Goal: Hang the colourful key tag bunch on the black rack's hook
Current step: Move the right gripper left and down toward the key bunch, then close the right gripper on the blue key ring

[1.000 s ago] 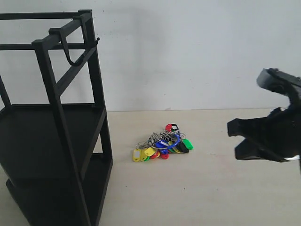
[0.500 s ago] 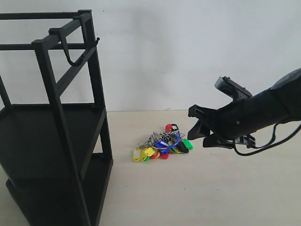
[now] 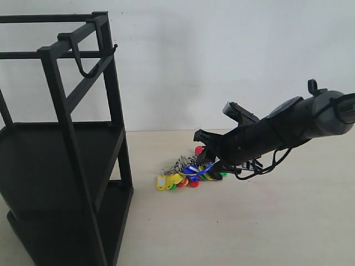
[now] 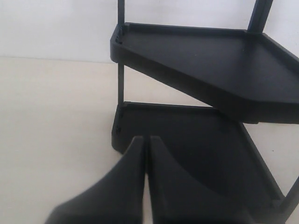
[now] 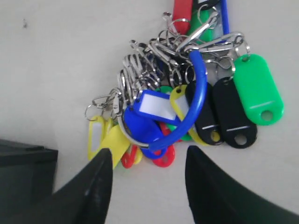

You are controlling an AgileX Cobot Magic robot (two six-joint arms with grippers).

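Observation:
The colourful key tag bunch (image 3: 186, 173) lies in a heap on the pale table, right of the black rack (image 3: 61, 138). The hook (image 3: 76, 58) hangs empty from the rack's top bar. My right gripper (image 3: 203, 154) reaches in from the right and hovers open over the right end of the bunch. In the right wrist view the bunch (image 5: 182, 107) lies just ahead of the open gripper (image 5: 148, 153), its blue-sleeved ring (image 5: 200, 88) arching over the tags; nothing sits between the fingers. My left gripper (image 4: 147, 140) is shut and empty, facing the rack's shelves (image 4: 210, 70).
The rack fills the left third of the exterior view, with a diagonal brace (image 3: 83, 91) under the hook. A white wall (image 3: 222, 61) stands behind the table. Bare tabletop (image 3: 238, 227) stretches in front of the bunch.
My right arm has swept in from the far right toward the left and down, ending with its open fingers over the bunch. The bunch and rack have not moved.

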